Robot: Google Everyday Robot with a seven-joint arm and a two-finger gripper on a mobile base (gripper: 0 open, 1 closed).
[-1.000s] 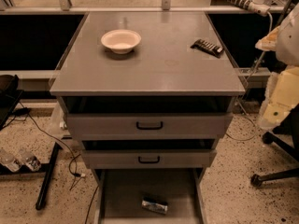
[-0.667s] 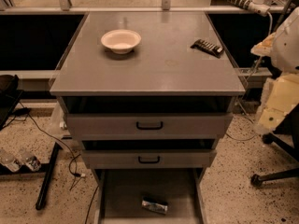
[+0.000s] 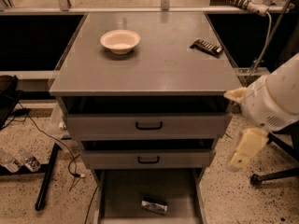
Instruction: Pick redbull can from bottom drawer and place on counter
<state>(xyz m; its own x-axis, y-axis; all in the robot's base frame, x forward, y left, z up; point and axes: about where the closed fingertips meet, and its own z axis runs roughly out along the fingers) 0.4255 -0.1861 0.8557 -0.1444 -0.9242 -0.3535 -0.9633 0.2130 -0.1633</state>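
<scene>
Redbull can (image 3: 154,205): slim, silver-and-blue, lying on its side near the front of the drawer floor. Bottom drawer (image 3: 135,185): grey, shallow, pulled open. Counter (image 3: 159,69): flat grey cabinet top. Gripper (image 3: 244,148): cream-coloured, hanging right of the drawers, apart from the can.

I see the can (image 3: 154,205) lying on its side in the open bottom drawer (image 3: 121,195). The gripper (image 3: 245,146) hangs off the cabinet's right side, level with the upper drawers (image 3: 107,124), well apart from the can. A white bowl (image 3: 120,41) and a dark remote (image 3: 205,47) sit on the tabletop (image 3: 159,71).
</scene>
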